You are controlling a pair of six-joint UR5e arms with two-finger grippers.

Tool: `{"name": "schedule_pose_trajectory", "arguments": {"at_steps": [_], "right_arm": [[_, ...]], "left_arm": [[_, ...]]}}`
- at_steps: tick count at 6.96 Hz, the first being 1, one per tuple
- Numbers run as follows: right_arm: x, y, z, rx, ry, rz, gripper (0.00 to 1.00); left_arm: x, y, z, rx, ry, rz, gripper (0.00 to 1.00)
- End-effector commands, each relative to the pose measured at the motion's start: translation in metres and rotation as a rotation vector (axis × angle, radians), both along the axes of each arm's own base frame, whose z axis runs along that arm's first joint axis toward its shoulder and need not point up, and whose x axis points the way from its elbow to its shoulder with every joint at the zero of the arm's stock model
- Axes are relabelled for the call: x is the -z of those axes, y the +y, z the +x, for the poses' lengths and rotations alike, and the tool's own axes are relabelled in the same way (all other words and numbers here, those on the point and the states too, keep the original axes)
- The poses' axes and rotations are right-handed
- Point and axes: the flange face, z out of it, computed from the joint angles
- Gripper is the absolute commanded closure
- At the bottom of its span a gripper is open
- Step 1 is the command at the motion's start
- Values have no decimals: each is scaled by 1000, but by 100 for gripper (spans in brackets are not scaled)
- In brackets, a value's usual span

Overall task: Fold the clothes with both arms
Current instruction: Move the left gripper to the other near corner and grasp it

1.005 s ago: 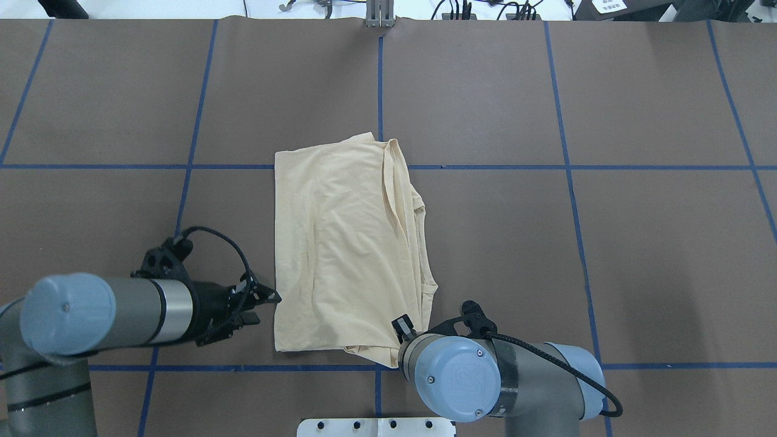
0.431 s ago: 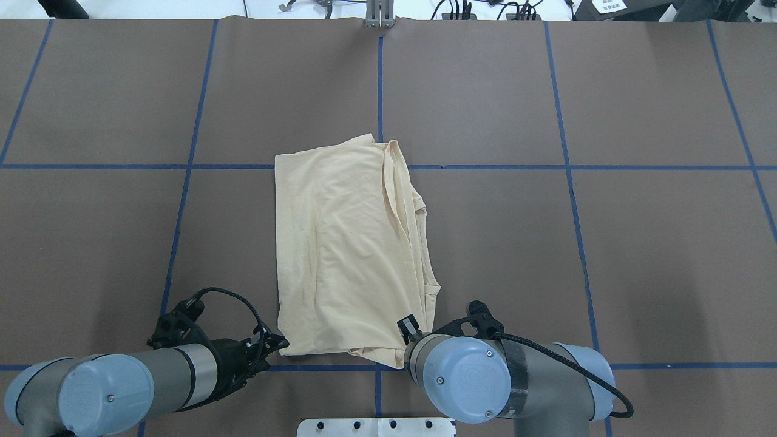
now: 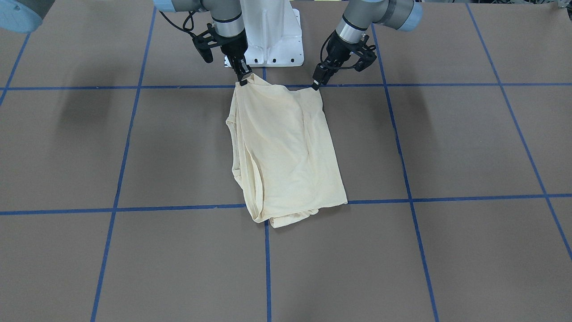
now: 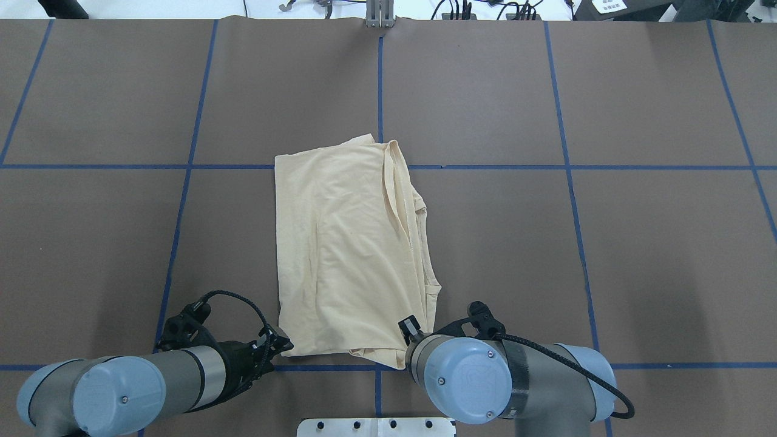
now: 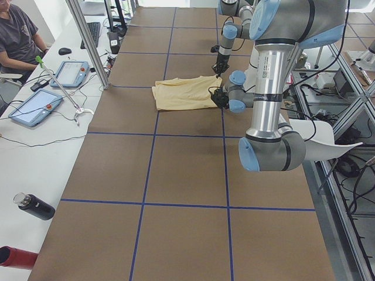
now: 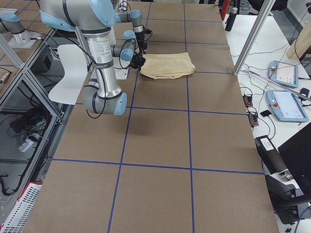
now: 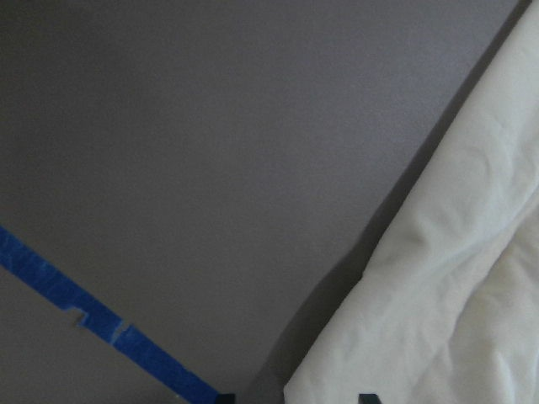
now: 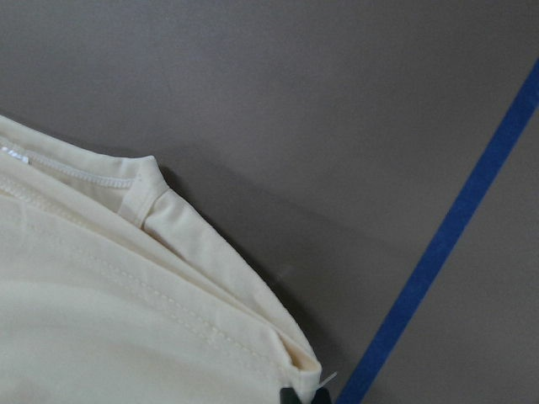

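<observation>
Exterior front-facing view showed the pale cream-yellow thin T-shirt lying folded into a long panel in the middle of the brown blue-taped bench, one short edge toward the robot. The right black two-finger gripper was clenched on one corner of that edge, raising it slightly. The left black two-finger gripper sat at the other corner with jaws apart, grasping nothing. If lifting started before the left closed, or it pinched only the top layer, the stacked layers would likely slide apart and skew the fold.
</observation>
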Motion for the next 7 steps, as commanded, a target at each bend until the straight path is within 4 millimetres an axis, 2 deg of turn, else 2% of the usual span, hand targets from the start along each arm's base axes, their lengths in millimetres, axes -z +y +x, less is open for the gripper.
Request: {"name": "schedule_pose_trajectory", "arguments": {"at_steps": [1, 2, 3, 4, 5, 7], "right_arm": [[2, 0, 2, -1, -4, 0, 100], [2, -1, 3, -3, -4, 0, 100], [2, -1, 3, -3, -4, 0, 100], [2, -1, 3, -3, -4, 0, 100], [2, -2, 3, -3, -4, 0, 100], [2, -2, 3, -4, -4, 0, 100]], "left_arm": [[4, -1, 14, 1, 2, -4, 43], [4, -1, 14, 1, 2, -4, 51], [2, -2, 13, 4, -3, -3, 64], [0, -4, 10, 11, -8, -2, 97], [-5, -7, 9, 37, -41, 8, 100], [14, -3, 2, 29, -20, 15, 100]]}}
